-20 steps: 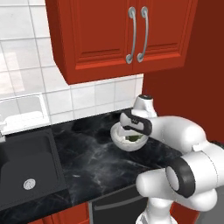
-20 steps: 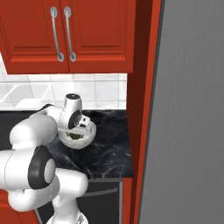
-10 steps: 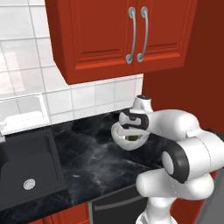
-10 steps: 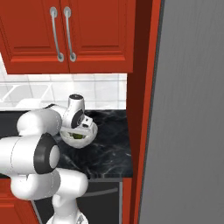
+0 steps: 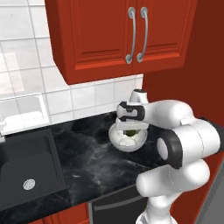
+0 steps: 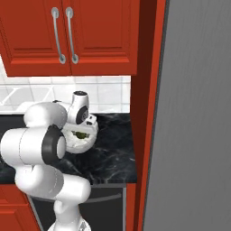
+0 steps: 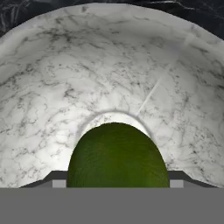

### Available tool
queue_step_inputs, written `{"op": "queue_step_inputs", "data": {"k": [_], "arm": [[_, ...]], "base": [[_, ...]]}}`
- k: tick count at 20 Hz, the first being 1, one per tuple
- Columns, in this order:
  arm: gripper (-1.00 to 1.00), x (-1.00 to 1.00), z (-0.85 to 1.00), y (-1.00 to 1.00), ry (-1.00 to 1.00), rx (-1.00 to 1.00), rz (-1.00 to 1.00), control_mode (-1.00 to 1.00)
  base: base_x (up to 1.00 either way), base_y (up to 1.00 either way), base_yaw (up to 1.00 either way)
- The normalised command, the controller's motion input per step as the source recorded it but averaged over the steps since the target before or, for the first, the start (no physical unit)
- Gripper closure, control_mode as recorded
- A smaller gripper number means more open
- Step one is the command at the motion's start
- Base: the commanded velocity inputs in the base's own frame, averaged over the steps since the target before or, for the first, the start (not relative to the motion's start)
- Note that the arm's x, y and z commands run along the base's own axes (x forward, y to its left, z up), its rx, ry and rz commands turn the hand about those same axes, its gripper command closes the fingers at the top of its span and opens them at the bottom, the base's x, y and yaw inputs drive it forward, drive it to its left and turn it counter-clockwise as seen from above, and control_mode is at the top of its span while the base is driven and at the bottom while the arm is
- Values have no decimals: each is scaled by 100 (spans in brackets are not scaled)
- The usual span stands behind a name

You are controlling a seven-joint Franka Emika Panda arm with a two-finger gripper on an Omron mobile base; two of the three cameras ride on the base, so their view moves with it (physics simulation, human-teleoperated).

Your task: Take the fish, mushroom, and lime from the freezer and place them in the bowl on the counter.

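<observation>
Jaws [image 7: 114,181] stand wide, one dark tip at each side of the lime [image 7: 117,155] in my hand view, and the green ball sits right between them. Whether the tips press its skin or only flank it I cannot tell; they show as small dark corners at the lime's two sides. Behind the lime the marbled inside of the bowl [image 7: 52,87] curves up on every side, so my hand is looking straight down into it, low over its floor.

From the left base view my jaws [image 5: 129,129] hang inside the bowl's mouth, with a patch of dark green, the lime [image 5: 130,132], showing just under the black hand. The bowl [image 5: 119,141] sits on the tabletop [image 5: 83,153], towards its right end and nearer the tiled back wall than the front edge. The sink [image 5: 26,166] lies well apart, at the tabletop's left end.

My arm rises from the lower right of that view, bends at a dark elbow joint, then reaches leftward and a little back, with the wrist turned so the hand points down over the bowl. In the right base view the same pose shows from the other side: forearm slanting up to the wrist, hand dipped at the bowl [image 6: 88,143], lime [image 6: 81,134] just visible. The freezer [image 6: 194,117] stands at the right, its grey front closed towards the camera. Red cabinets [image 6: 67,36] hang above the tabletop.
</observation>
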Motion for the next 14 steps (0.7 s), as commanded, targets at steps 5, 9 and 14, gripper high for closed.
{"op": "queue_step_inputs", "data": {"k": [5,9,14], "arm": [[-100,-17,0,5,-1,0,0,-100],[-100,-34,0,0,-2,0,0,-100],[-100,-32,0,0,-6,0,0,-100]], "base": [[0,0,0],[0,0,0],[0,0,0]]}}
